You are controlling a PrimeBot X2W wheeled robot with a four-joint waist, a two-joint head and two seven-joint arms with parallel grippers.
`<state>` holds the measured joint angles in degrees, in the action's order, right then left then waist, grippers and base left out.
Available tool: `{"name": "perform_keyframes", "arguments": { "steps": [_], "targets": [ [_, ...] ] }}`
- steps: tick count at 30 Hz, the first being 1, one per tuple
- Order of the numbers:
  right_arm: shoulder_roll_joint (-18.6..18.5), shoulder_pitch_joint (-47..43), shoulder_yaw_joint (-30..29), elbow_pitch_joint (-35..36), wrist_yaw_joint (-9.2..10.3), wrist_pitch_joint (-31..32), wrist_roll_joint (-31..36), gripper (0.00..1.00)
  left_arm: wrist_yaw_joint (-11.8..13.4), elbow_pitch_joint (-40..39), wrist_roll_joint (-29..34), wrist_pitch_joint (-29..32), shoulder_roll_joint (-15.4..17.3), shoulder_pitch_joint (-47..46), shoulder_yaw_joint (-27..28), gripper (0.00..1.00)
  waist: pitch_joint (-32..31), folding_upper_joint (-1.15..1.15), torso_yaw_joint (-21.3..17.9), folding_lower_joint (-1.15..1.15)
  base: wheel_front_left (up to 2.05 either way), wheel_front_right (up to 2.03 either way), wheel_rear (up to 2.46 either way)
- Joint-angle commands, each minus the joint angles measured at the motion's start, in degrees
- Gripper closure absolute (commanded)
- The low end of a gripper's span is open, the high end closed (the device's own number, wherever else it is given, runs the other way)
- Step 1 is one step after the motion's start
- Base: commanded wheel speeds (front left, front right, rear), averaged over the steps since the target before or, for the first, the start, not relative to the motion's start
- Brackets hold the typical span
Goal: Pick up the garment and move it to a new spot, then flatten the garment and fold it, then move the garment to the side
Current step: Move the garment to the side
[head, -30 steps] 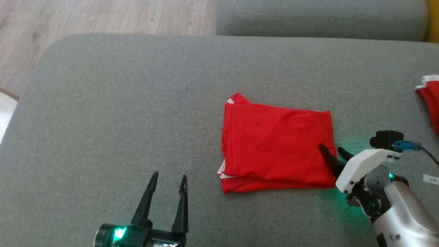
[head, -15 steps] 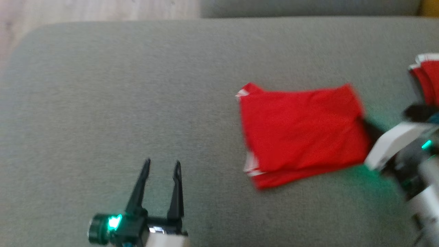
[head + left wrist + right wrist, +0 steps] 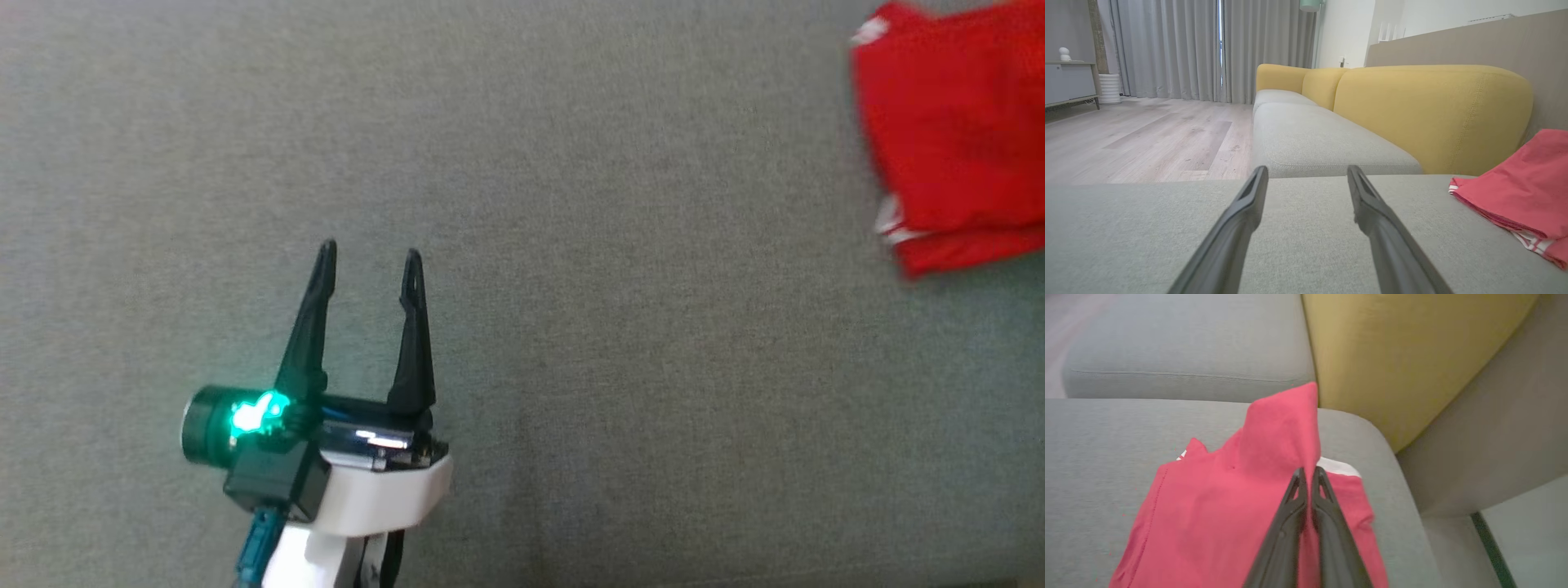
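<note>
My right jaws are clenched on a raised fold of the red folded garment [image 3: 1216, 514]. The fold peaks just beyond the tips, and the rest spreads below and to their left on the grey sofa cushion [image 3: 1098, 457]. A white-edged layer just right of the tips may be another piece; the view is too soft to tell. My left jaws are spread apart, released, over bare cushion, with the garment [image 3: 955, 139] well off to their right.

Grey sofa seat [image 3: 1310, 134] w/ yellow backrests [image 3: 1429, 118], pale wood floor [image 3: 1147, 134], grey curtains [image 3: 1167, 49], white wall [image 3: 1345, 28] behind.
</note>
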<state>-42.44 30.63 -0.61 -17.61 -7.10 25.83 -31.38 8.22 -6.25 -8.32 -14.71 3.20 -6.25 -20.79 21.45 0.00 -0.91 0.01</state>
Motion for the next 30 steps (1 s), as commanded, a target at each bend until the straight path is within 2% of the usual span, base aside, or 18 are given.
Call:
{"name": "perform_keyframes", "arguments": {
  "steps": [1, 2, 3, 4, 7, 10, 16, 21, 26, 28, 30],
  "targets": [
    [-2.9, 0.7, -1.8, 2.2, -0.39, 0.7, 1.1, 1.0, -0.1, -2.3, 0.0, -0.3, -0.3, -1.3, 1.5, 0.0, 1.6, 0.0, -0.7, -0.01, 0.0, 0.0, 0.0],
    [-2.8, 0.7, -3.8, 2.4, -0.39, 1.2, 2.0, 1.0, -0.4, -2.4, 0.0, -0.3, -0.3, -1.5, 1.3, 0.0, 2.0, 0.0, -0.8, -0.01, 0.0, 0.0, 0.0],
    [-2.4, 0.7, -5.7, 2.8, -0.39, 1.6, 3.1, 0.1, -0.5, -2.5, 0.0, -0.3, -0.3, -1.8, 1.2, 0.0, 2.2, 0.0, -0.7, -0.01, 0.0, 0.0, 0.0],
    [-1.7, 0.7, -7.2, 3.3, -0.39, 1.8, 4.4, 0.0, -0.6, -2.4, 0.2, -0.3, -0.3, -2.0, 1.2, 0.0, 2.3, 0.0, -0.7, -0.01, 0.0, 0.0, 0.0],
    [2.9, -0.1, -10.0, 5.9, -0.39, 1.1, 7.6, 0.0, -0.4, -2.0, -0.6, -0.3, -0.3, -2.5, 1.5, 0.0, 1.6, 0.0, -0.4, -0.01, 0.0, 0.0, 0.0],
    [9.1, -2.6, -9.4, 9.3, -0.39, -1.0, 9.8, 0.0, -0.5, -1.3, -1.9, -0.3, -0.3, -2.5, 2.1, 0.0, -0.8, 0.0, 0.1, -0.01, 0.0, 0.0, 0.0],
    [20.9, -11.5, -2.3, 11.6, -0.39, -8.0, 10.4, 0.0, -1.7, 0.1, 0.0, -0.3, -0.3, 0.1, 2.7, 0.0, -8.4, 0.0, 1.4, -0.01, 0.0, 0.0, 0.0],
    [28.8, -18.3, 5.1, 7.8, -0.39, -18.6, 8.3, 0.0, -1.2, 0.8, -0.2, -0.3, -0.3, 4.5, 4.0, 0.0, -14.8, 0.0, 2.7, -0.01, 0.0, 0.0, 0.0],
    [32.9, -24.1, 10.5, 2.7, -0.39, -33.0, 7.6, 0.0, -0.3, 1.4, -1.0, -0.3, -0.3, 9.4, 5.1, 0.0, -20.7, 0.0, 4.0, -0.01, 0.0, 0.0, 0.0],
    [33.1, -26.2, 12.0, 1.1, -0.39, -37.9, 10.1, 0.0, 0.0, 1.2, -1.4, -0.3, -0.3, 11.2, 5.8, 0.0, -22.3, 0.0, 4.2, -0.01, 0.0, 0.0, 0.0],
    [33.4, -27.9, 12.9, 0.4, -0.39, -40.1, 12.9, 0.0, 0.0, 1.0, -1.4, -0.3, -0.3, 12.8, 6.5, 0.0, -23.5, 0.0, 4.2, -0.01, 0.0, 0.0, 0.0]
  ]
}}
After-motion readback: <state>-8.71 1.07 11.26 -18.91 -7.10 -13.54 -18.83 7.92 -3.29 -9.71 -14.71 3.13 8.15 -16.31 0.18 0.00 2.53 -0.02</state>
